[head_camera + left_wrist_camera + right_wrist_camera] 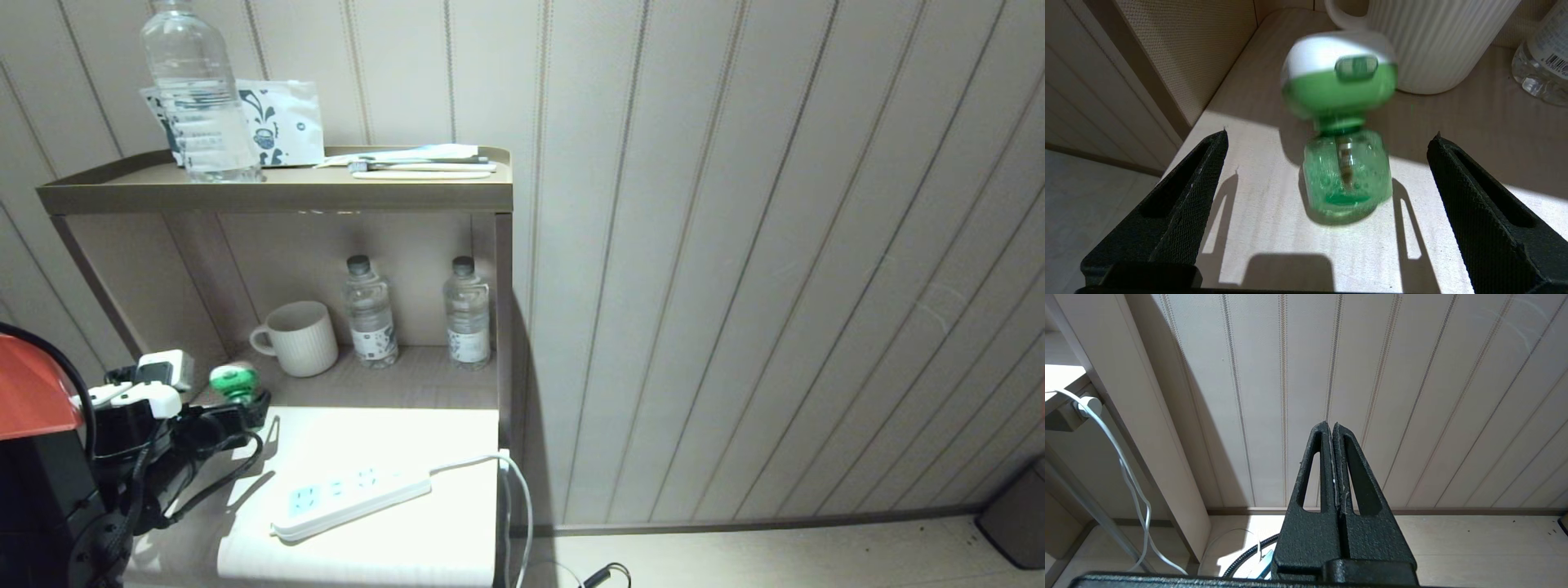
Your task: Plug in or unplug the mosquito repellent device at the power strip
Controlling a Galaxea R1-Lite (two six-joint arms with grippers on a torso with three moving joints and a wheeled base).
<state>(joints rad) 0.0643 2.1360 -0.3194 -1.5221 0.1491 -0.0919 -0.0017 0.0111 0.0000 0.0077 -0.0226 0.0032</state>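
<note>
The mosquito repellent device (1340,134) stands upright on the tabletop (367,433) at lower left of the head view, between the spread-apart left pincer (1331,139) fingers, untouched. The power strip (351,500) lies nearby, right of it. The right pincer (1331,428) is pressed together.

A ribbed mug (297,338) stands beside 2 water bottles (371,310).

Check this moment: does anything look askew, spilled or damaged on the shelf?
Nothing stands out. The green-and-white mosquito repellent device stands upright on the lit shelf, unplugged, between the open left end effector's fingers. The long white power strip lies flat nearby, sockets empty. No spill shows.
</note>
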